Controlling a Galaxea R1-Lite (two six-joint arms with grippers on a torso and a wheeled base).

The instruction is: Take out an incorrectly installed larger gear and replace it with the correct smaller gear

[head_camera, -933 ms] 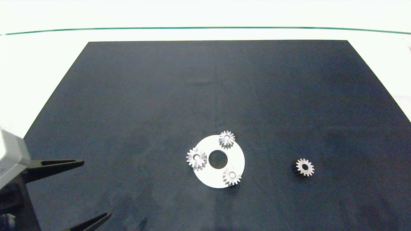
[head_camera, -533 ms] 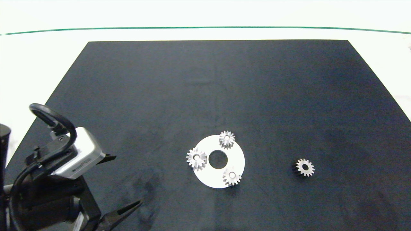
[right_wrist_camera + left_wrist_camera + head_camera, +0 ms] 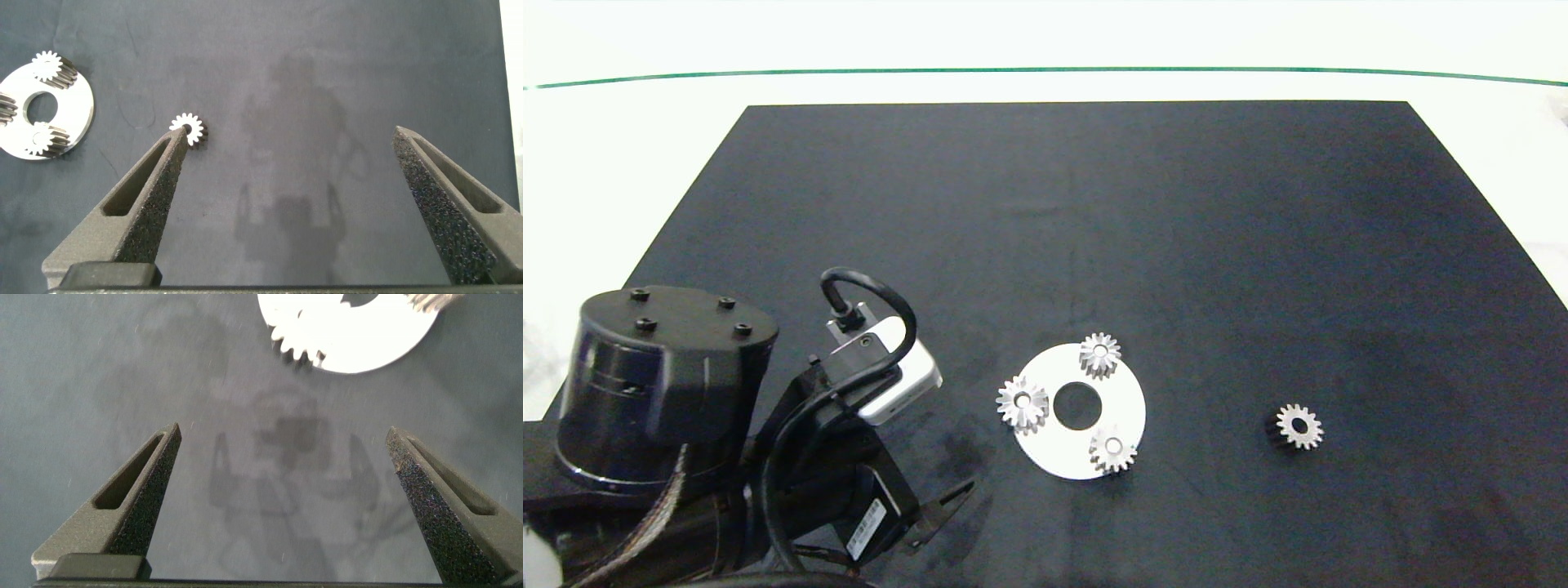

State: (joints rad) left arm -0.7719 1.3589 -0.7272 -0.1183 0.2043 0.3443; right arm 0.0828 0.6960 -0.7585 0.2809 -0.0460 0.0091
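Left gripper hovers spread over bare dark mat — the round plate's rim just ahead.

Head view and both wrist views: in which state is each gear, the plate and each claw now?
round plate: flat on the mat.
larger gear: mounted at the plate's edge.
two other gears: mounted on the plate.
smaller gear: loose, flat on the mat, apart from the plate.
left claw: open, empty, near the plate.
right claw: open, empty, above the mat.
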